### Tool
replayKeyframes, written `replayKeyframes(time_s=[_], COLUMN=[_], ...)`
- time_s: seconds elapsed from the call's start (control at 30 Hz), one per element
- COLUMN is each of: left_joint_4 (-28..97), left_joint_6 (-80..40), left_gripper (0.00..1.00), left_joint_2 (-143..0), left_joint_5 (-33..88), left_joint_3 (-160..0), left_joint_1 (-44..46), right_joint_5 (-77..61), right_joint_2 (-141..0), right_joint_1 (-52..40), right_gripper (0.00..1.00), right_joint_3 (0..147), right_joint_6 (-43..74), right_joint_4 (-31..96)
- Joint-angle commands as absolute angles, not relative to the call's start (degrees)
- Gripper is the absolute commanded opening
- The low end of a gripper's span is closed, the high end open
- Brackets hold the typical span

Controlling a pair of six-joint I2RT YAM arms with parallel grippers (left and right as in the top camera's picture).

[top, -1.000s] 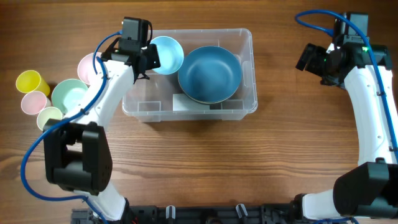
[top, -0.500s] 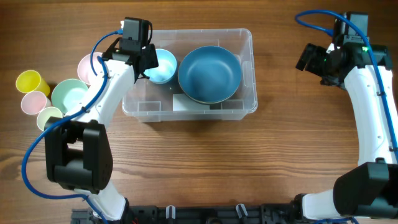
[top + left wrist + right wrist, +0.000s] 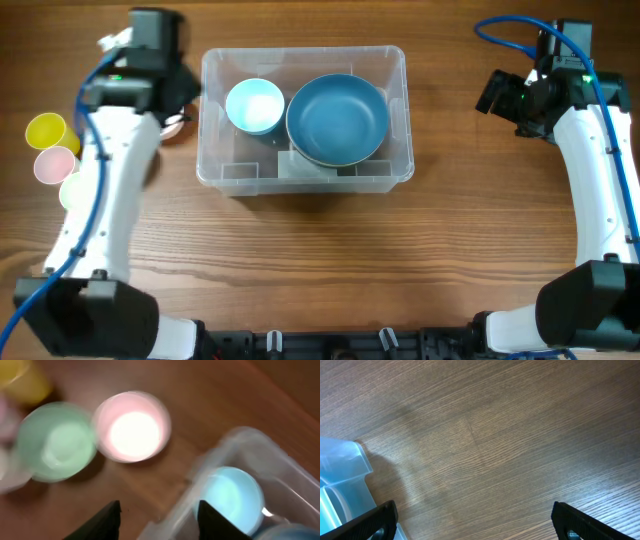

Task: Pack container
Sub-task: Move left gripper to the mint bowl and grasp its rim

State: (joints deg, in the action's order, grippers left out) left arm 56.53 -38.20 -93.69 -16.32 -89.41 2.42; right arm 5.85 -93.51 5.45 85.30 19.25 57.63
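Clear plastic forms the container [image 3: 302, 50], which sits on the wooden table [image 3: 300, 260] in the upper centre of the overhead frame. Two bowls stand side by side inside it: a small light blue bowl [image 3: 254, 105] in its upper left part and a large dark blue bowl [image 3: 337, 118] filling its right half. A white label [image 3: 303, 166] shows on its floor toward the lower edge. The left gripper [image 3: 160, 520] hangs over the table just left of the container, with its fingers [image 3: 107, 519] spread and nothing between them. Its blurred wrist view takes in a pink bowl [image 3: 132, 427] and a green bowl [image 3: 55, 442]. At the far left of the overhead frame stand a yellow cup [image 3: 45, 130], a pink cup [image 3: 52, 165] and a pale cup [image 3: 68, 190] partly under the arm. The right gripper [image 3: 472, 522], at the upper right and well apart from the container, has its jaws wide apart over bare wood.
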Motion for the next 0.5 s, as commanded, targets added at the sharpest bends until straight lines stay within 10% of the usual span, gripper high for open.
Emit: replayKeyframes(time_s=[0.0, 0.27, 0.47], left_joint_4=[61.9, 60.3, 56.4], left_joint_6=[-57.1, -61.5, -33.4], left_gripper=[0.61, 0.65, 0.53], left_joint_2=[-93.9, -95.2, -95.8], left_joint_5=[-11.0, -10.9, -16.9], left_joint_3=[-88.6, -78.5, -77.5], left_joint_1=[-6.6, -14.4, -14.4], right_joint_5=[6.6, 6.6, 6.6], right_joint_2=[-92.5, -92.5, -92.5], right_joint_1=[5.3, 5.3, 5.3], right_gripper=[1.0, 0.99, 0.99], right_joint_3=[85.6, 85.6, 85.6], right_joint_6=[19.5, 19.6, 19.6], right_joint_4=[57.5, 57.5, 57.5])
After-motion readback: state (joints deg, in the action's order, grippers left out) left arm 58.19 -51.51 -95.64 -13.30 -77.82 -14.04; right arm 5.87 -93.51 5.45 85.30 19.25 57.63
